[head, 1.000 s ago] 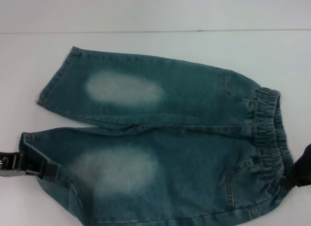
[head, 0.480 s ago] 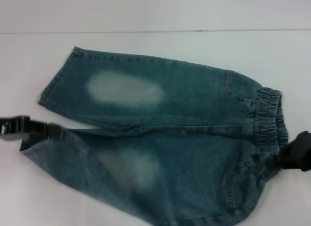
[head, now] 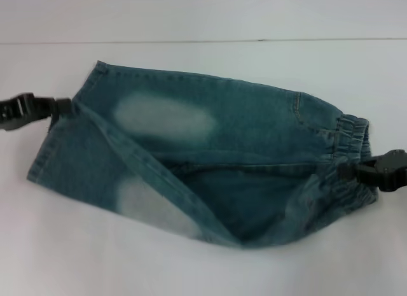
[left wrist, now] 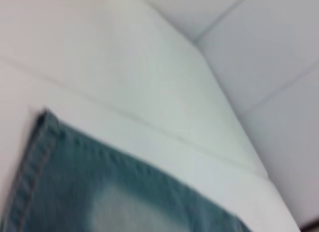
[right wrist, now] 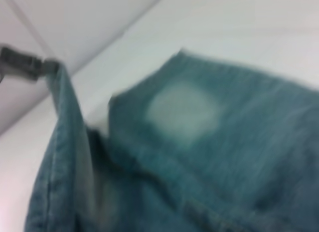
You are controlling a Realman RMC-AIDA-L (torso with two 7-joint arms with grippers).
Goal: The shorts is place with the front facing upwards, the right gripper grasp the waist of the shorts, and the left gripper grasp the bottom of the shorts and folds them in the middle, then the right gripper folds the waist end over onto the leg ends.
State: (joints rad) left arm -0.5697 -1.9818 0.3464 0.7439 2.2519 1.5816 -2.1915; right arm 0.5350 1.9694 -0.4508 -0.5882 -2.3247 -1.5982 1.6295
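Observation:
The blue-green denim shorts (head: 241, 137) lie across the white table, legs to the left, waist to the right. My left gripper (head: 60, 107) is shut on the bottom of the shorts (head: 48, 149), holding the near leg's hem lifted over the far leg. My right gripper (head: 353, 170) is shut on the waist of the shorts (head: 350, 133), raising its near part. The near leg hangs between them as a sagging fold, its pale patch (head: 137, 204) facing me. The far leg (left wrist: 99, 192) lies flat with its pale oval (head: 165, 118). The right wrist view shows the left gripper (right wrist: 47, 67) holding the lifted hem (right wrist: 62, 122).
The white table (head: 203, 60) runs behind the shorts to a back edge line. Bare table surface lies in front of the hanging fold and to both sides.
Both grippers have risen and moved toward the back, carrying the near leg and near waist up and over the far leg. The near leg went from lying flat to a hanging fold.

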